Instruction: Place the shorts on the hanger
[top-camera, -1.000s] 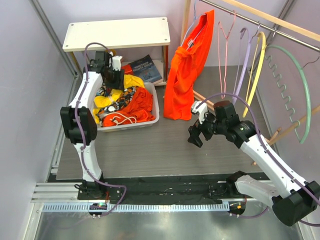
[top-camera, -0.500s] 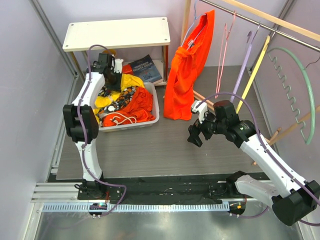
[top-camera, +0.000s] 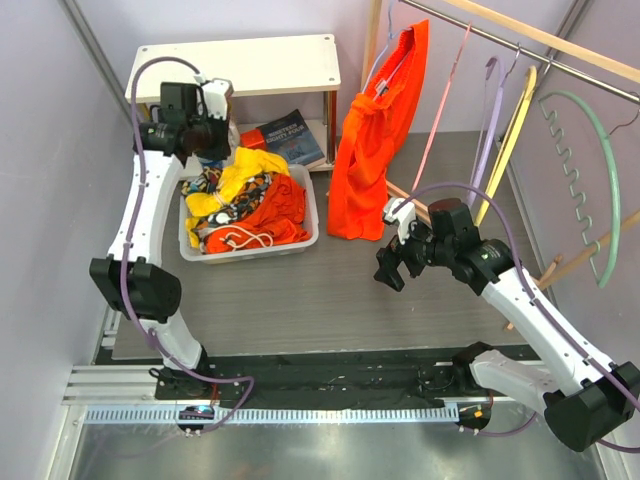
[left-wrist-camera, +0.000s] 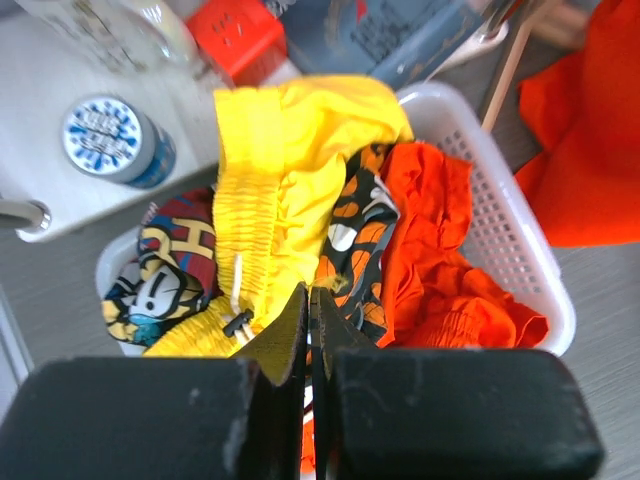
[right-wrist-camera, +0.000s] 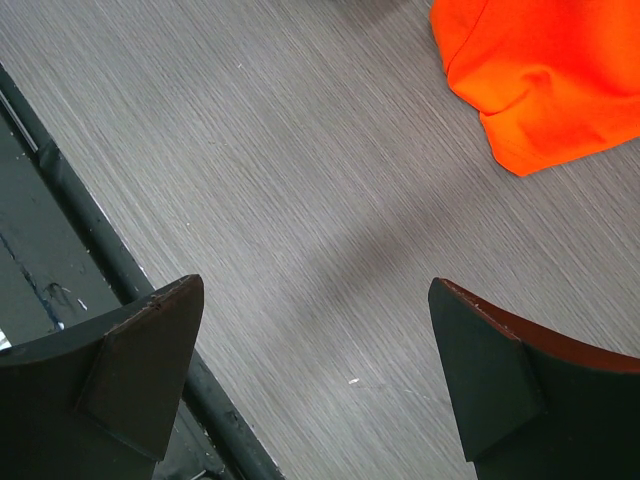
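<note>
At the far left of the worktop (top-camera: 330, 290), the shorts (top-camera: 245, 170) are lying partly inside a white mesh basket (top-camera: 312, 232). One bright yellow fold is lying on the pile below the left gripper (top-camera: 220, 148). Its jaws are fully together and empty above the yellow fabric.

The left wrist view is showing what the top view is not: a gathered elastic waistband and a white drawstring (left-wrist-camera: 238, 285) with a dark tip. It is also showing a cartoon-printed patterned cloth (left-wrist-camera: 165, 275) and crumpled orange clothing (left-wrist-camera: 430, 250) lying against the shorts in the basket.

The hanger (top-camera: 440, 110), thin and pale pink, is hanging from a metal rail (top-camera: 520, 40) at the far right, well apart from the shorts. A lilac hanger (top-camera: 487, 130) and a yellow hanger (top-camera: 508, 140) are hanging just beside it.

A hanging orange garment (top-camera: 375, 150) is standing between the basket and the hanger.

The right gripper (top-camera: 392, 262) is hovering over bare worktop near that garment's hem, jaws spread wide and holding nothing.

Behind the basket, under a white shelf (top-camera: 235, 65), a book (top-camera: 290, 135), a blue-lidded tin (left-wrist-camera: 105, 135) and a red cube (left-wrist-camera: 235, 35) are sitting.
</note>
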